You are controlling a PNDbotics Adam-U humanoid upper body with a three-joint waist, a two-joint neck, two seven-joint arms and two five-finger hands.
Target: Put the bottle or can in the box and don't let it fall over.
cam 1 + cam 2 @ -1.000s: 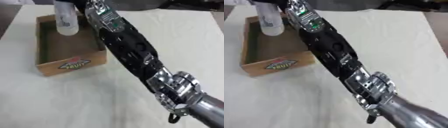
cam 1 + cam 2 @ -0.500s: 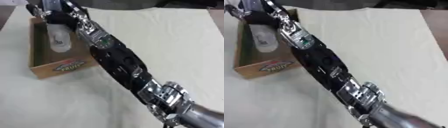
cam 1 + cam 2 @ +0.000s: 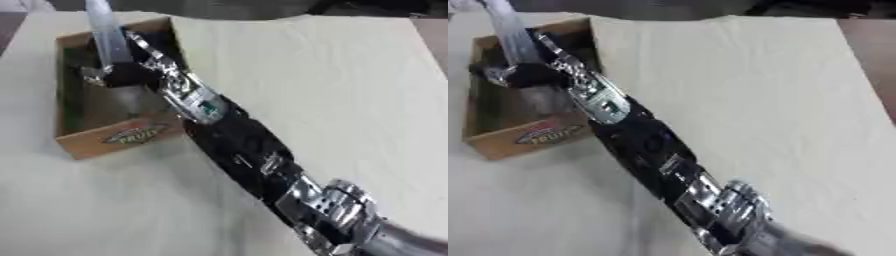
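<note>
Since the earlier pictures, carried further down and toward the middle of the box: clear plastic bottle [image 3: 107, 35], before over the far end, now standing inside the cardboard box [image 3: 83, 142], its lower part hidden behind the hand. Whole view also shifted, so part of this change from the head's own tilt.

Right hand [image 3: 122, 75] reached in over the box's right wall, dark fingers curled round the bottle at mid height. Clamped on the bottle, as far as visible; fingertips on the far side hidden. Bottle nearly upright, leaning a little to the left at the top, pale and translucent, its top cut by the upper edge of the picture. Impossible to tell whether its bottom touches the box floor.

Right arm [image 3: 245, 155] running diagonally from the lower right corner up to the box, black shell with a small green patch near the wrist, silver joint near the bottom edge. Forearm crossing above the box's near right corner.

Box open on top, brown, with a coloured oval fruit label [image 3: 133, 135] on its near wall. Resting on a cream cloth-covered table [image 3: 332, 85], near the far left part of it.

Left hand seen in neither view.
</note>
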